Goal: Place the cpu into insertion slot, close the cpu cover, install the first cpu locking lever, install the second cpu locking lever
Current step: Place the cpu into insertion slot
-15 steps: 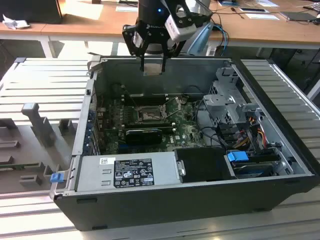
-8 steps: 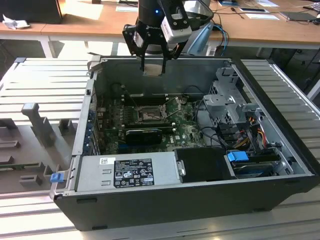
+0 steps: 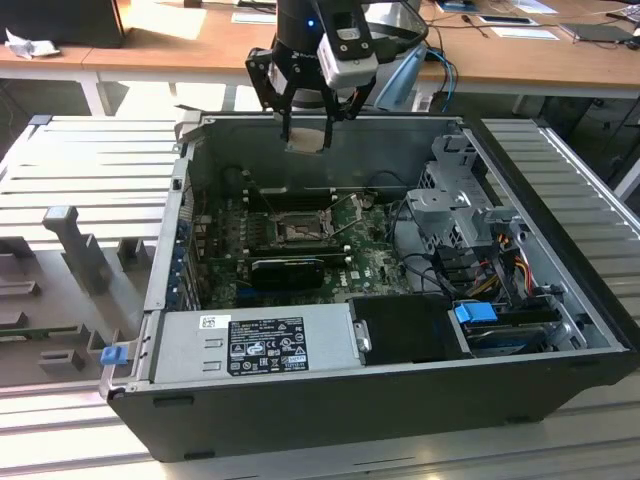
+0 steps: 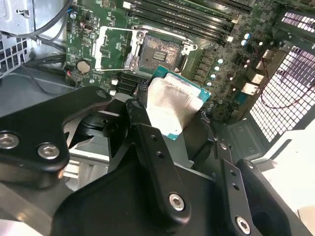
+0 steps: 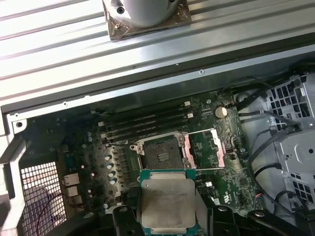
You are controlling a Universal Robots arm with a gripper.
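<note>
My gripper (image 3: 305, 128) is shut on the cpu (image 3: 305, 138), a flat square chip with a dull silver top and a green edge. It hangs in front of the back wall of the open computer case. In both wrist views the black fingers (image 4: 142, 123) clamp two opposite sides of the cpu (image 4: 172, 103) (image 5: 167, 204). Well below it lies the insertion slot (image 5: 160, 152) (image 4: 160, 51) (image 3: 297, 232), a dark square socket that is bare. The cpu cover (image 5: 220, 147) (image 4: 98, 49), a thin silver frame, is swung open beside the slot.
Inside the case, a black card (image 3: 290, 268) lies just in front of the slot and long memory slots (image 5: 147, 123) lie behind it. A grey power supply (image 3: 255, 345), a metal drive cage (image 3: 460, 200) and cables (image 3: 500, 260) stand around them. A ribbed metal table (image 3: 90, 170) surrounds the case.
</note>
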